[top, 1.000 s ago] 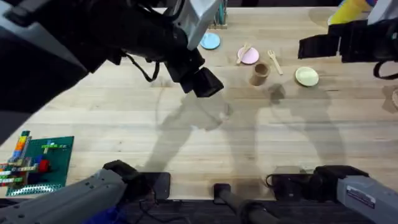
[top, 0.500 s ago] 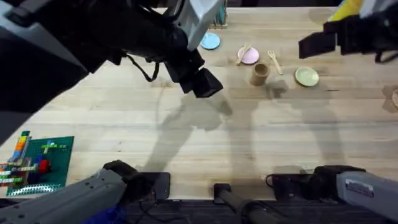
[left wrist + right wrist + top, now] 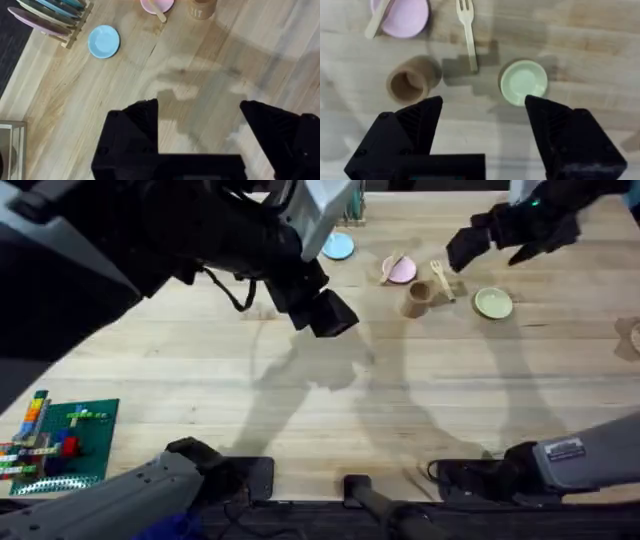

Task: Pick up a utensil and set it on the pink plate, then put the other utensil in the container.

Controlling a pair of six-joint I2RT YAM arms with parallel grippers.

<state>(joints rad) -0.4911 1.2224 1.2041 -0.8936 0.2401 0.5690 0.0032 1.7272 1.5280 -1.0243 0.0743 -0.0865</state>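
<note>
Right gripper [image 3: 462, 252] swung in left over fork [image 3: 466, 31]; fingers spread, as on left gripper [image 3: 200, 127]. Fork judged light, stiff, flat-lying; mid-handle pinch advised.

We're pretty sure this is a robotics lab setup, not anybody's kitchen. The pale wood counter [image 3: 330, 410] has two robot arms bolted at its near edge with cables trailing off, and the dishes are all toy-sized: a pink plate [image 3: 402, 270], a light-blue plate [image 3: 338, 246], a yellow-green plate [image 3: 493, 303] and a little wooden cup [image 3: 417, 299]. There's also a green baseplate [image 3: 62, 442] with colourful building bricks, and a wooden rack of plates [image 3: 52, 17].
</note>
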